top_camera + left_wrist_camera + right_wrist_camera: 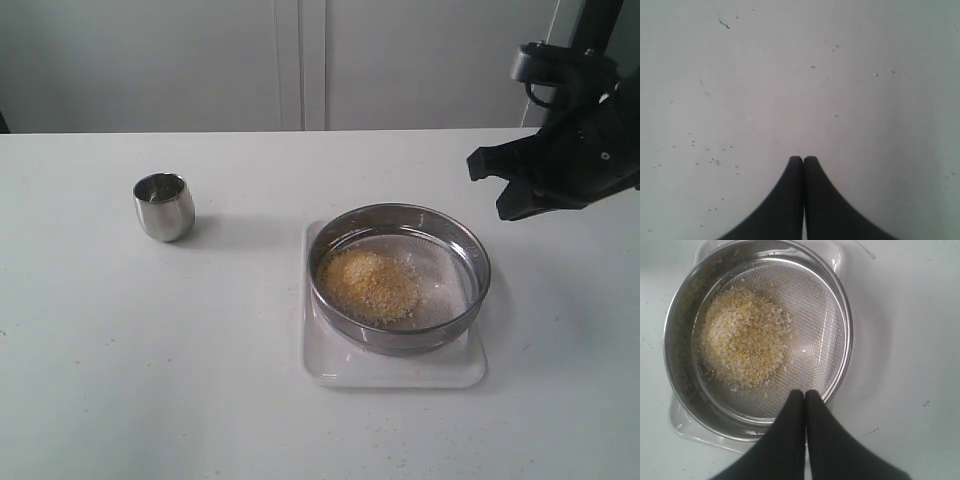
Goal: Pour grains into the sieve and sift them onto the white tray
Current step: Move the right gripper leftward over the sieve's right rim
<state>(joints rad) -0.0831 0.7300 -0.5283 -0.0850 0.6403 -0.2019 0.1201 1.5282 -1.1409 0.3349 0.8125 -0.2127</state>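
Note:
The sieve rests on the white tray, right of the table's middle. A heap of golden and pale grains lies on its mesh, toward the left side. My right gripper hangs shut and empty above the table, just right of the sieve. In the right wrist view its closed tips show over the sieve's rim, with the grains and a tray corner beyond. My left gripper is shut on nothing over bare table and does not show in the exterior view.
A small rounded steel cup stands upright at the left of the table, well apart from the sieve. Stray grains dot the white tabletop under the left gripper. A pale wall runs behind the table's far edge.

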